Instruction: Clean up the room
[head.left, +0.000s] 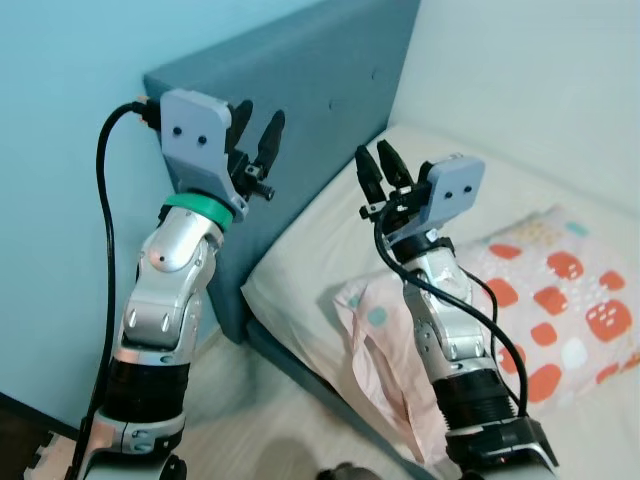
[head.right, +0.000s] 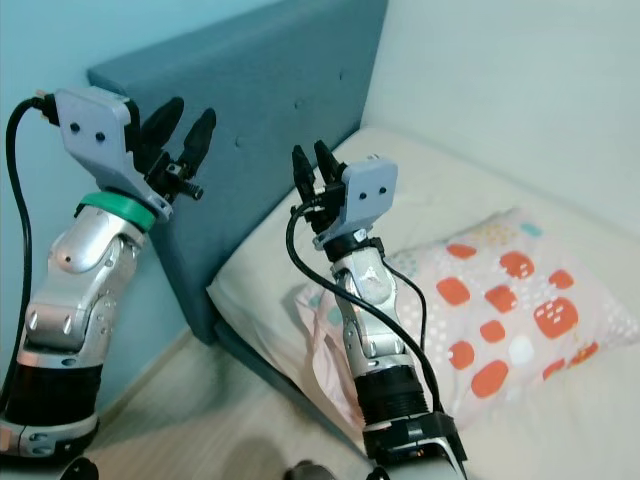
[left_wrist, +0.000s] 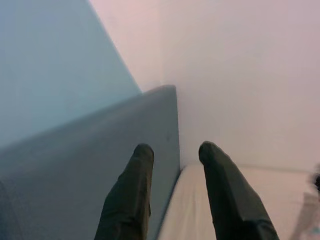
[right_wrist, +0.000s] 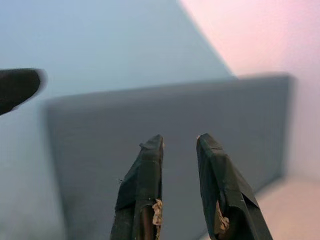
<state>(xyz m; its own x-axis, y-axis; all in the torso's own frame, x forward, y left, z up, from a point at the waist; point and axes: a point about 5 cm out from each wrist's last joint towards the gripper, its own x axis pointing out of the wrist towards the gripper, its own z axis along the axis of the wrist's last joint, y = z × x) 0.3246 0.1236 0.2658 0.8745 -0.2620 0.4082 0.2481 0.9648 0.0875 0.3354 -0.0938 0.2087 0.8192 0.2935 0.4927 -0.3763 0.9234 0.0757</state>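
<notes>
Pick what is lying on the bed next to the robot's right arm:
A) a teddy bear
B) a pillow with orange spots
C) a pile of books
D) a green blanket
B: a pale pink pillow with orange and red spots lies on the cream mattress, just beside the raised right gripper.

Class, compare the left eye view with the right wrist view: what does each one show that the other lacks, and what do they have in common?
Left eye view alone: the spotted pillow lying on the bed, the mattress, and both silver arms raised, with the left gripper open in front of the headboard.

Right wrist view alone: a close look along the right gripper, its fingers slightly apart with nothing between them.

Shared: the blue-grey headboard and the pale wall behind.
</notes>
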